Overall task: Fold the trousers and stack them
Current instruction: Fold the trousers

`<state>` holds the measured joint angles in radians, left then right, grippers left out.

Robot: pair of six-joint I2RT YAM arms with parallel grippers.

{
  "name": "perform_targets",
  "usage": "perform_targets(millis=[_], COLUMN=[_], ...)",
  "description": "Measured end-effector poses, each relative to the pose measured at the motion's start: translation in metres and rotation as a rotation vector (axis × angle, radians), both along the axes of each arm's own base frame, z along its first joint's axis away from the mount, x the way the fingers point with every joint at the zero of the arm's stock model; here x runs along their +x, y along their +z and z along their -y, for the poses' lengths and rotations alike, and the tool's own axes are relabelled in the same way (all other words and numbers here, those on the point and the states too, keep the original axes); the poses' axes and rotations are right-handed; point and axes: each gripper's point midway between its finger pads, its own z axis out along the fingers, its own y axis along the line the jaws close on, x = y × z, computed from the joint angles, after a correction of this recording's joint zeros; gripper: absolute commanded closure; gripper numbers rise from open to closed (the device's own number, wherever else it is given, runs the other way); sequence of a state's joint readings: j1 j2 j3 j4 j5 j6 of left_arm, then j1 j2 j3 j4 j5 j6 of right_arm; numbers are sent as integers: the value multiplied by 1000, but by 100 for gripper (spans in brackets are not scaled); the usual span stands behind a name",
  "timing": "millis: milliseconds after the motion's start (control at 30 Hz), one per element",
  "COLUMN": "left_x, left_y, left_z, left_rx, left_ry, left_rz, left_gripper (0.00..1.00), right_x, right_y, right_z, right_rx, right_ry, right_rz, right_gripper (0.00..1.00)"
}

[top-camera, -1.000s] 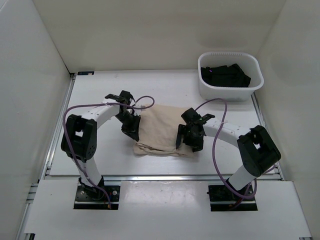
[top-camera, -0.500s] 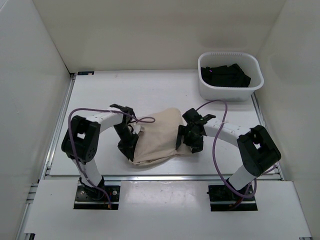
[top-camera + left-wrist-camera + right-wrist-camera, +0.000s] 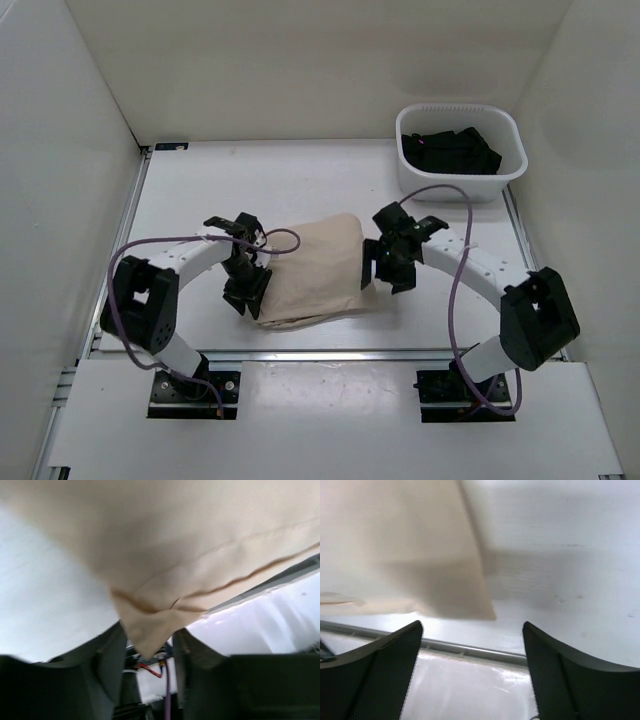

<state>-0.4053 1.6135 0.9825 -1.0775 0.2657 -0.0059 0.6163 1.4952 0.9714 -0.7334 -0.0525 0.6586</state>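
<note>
The beige trousers [image 3: 312, 268] lie as a folded bundle in the middle of the table. My left gripper [image 3: 246, 292] sits at their near-left edge. In the left wrist view a corner of the trousers [image 3: 165, 565] hangs down between the two dark fingers [image 3: 107, 655], which stand apart with a gap below the cloth; the left gripper [image 3: 148, 632] is open. My right gripper [image 3: 393, 266] hovers just off the right edge of the bundle. The right wrist view shows the right gripper [image 3: 472, 627] wide open and empty, with the trousers' corner [image 3: 420, 555] ahead of it on the table.
A white plastic basket [image 3: 460, 110] holding a black garment [image 3: 450, 150] stands at the back right. White walls close in the table on three sides. A metal rail [image 3: 330, 352] runs along the near edge, in front of the arm bases.
The left gripper carried the cloth's left edge toward the near side, then its jaws came apart. The trousers are now a bundle pulled out toward the near left. The right gripper drew back off their right edge.
</note>
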Motion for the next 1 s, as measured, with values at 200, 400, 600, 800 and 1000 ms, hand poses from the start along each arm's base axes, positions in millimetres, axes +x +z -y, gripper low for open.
perform_targets(millis=[200, 400, 600, 800, 1000], left_x=[9, 83, 137, 151, 168], left_y=[24, 86, 53, -8, -5], left_z=[-19, 10, 29, 5, 1], left_rx=[53, -66, -83, 18, 31], left_ry=[5, 40, 46, 95, 111], left_rz=[162, 394, 411, 333, 391], left_gripper=[46, 54, 71, 73, 69], right_x=[67, 134, 171, 187, 205], right_y=[106, 143, 44, 8, 3], right_z=[-31, -85, -92, -53, -33], right_rx=[115, 282, 272, 212, 166], right_ry=[28, 26, -91, -282, -404], right_rz=[279, 397, 208, 172, 222], right_gripper=[63, 100, 100, 100, 100])
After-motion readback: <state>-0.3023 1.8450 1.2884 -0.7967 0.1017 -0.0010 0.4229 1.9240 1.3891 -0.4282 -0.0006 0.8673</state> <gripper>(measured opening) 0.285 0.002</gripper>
